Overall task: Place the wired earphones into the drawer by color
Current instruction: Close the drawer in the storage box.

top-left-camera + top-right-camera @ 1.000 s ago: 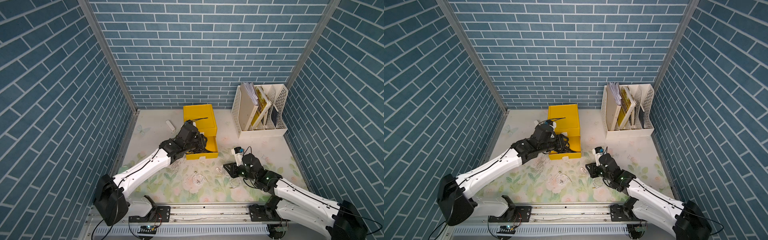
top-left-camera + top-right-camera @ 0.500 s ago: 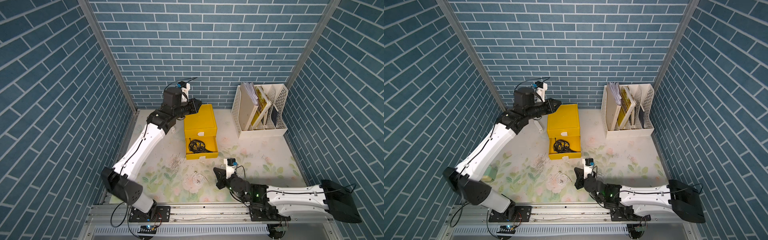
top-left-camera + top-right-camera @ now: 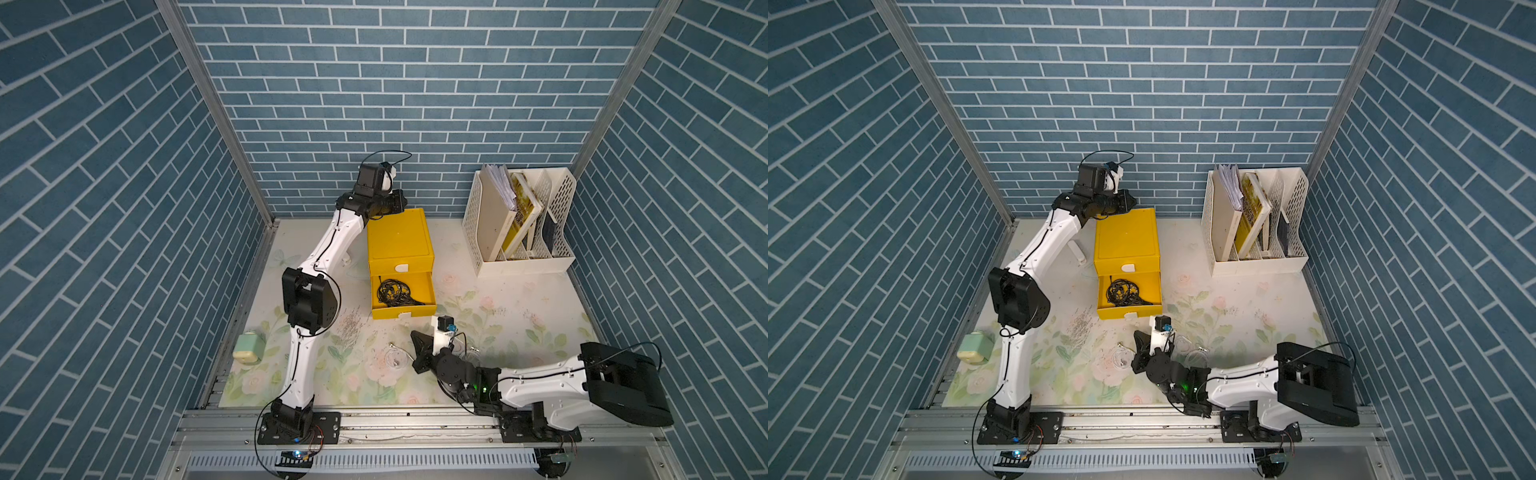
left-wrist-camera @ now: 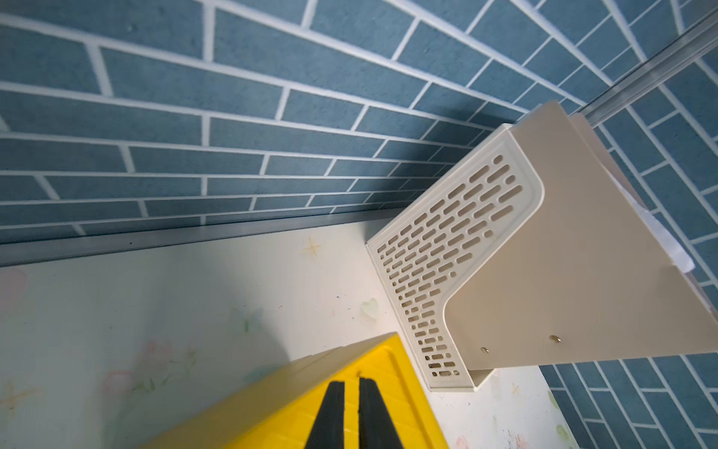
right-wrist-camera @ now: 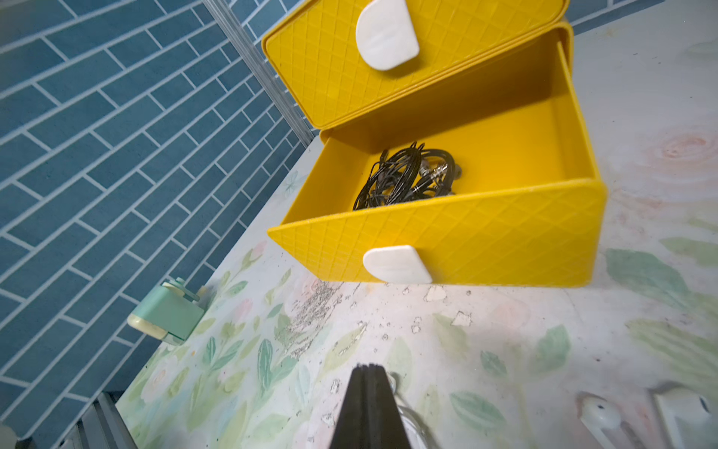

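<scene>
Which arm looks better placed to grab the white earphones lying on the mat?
Right. The right fingers hang low beside the white earphones on the mat; the left fingers are raised by the back wall, above the yellow drawer unit, far from them.

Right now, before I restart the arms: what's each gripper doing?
Left gripper: slightly open, empty.
Right gripper: closed; grip on white earphone cable unclear.

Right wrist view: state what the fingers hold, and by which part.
The right gripper is shut; a white earphone cable runs beside its fingers, but whether it is pinched cannot be told.
</scene>
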Available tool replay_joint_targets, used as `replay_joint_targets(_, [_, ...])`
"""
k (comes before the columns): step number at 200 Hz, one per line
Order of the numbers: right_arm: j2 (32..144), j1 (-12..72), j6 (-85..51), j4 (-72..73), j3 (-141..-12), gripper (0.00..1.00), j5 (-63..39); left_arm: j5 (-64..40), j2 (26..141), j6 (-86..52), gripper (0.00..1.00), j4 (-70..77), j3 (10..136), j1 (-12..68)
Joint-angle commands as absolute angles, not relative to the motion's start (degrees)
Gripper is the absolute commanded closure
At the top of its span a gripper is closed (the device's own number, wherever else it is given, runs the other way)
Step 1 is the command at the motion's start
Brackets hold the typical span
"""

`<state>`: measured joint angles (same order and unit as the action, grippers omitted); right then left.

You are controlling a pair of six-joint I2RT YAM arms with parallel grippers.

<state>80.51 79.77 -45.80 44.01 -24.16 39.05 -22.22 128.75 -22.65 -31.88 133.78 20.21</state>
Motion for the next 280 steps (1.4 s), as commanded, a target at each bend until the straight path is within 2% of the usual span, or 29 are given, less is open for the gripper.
replay_joint_targets(1, [82.2, 77.6, -43.6, 49.7, -24.1, 1.00, 37.8, -24.2, 128.7, -22.4, 0.86, -29.3, 133.6, 19.2])
replay_joint_targets(76, [89.5, 67.4, -42.2, 57.8, -24.6, 1.00, 29.8, -25.0, 129.3, -21.3, 0.87, -27.6, 126.7, 19.2])
replay_joint_targets(204, [98.4, 60.8, -40.6, 62.8, -33.5, 1.00, 24.9, -24.9, 127.6, -18.9, 0.90, -25.6, 117.3, 19.2])
replay_joint_targets(280, [103.5, 55.9, -44.4, 68.1, -36.8, 1.00, 20.3, -26.2, 125.7, -19.1, 0.90, -22.8, 111.2, 19.2])
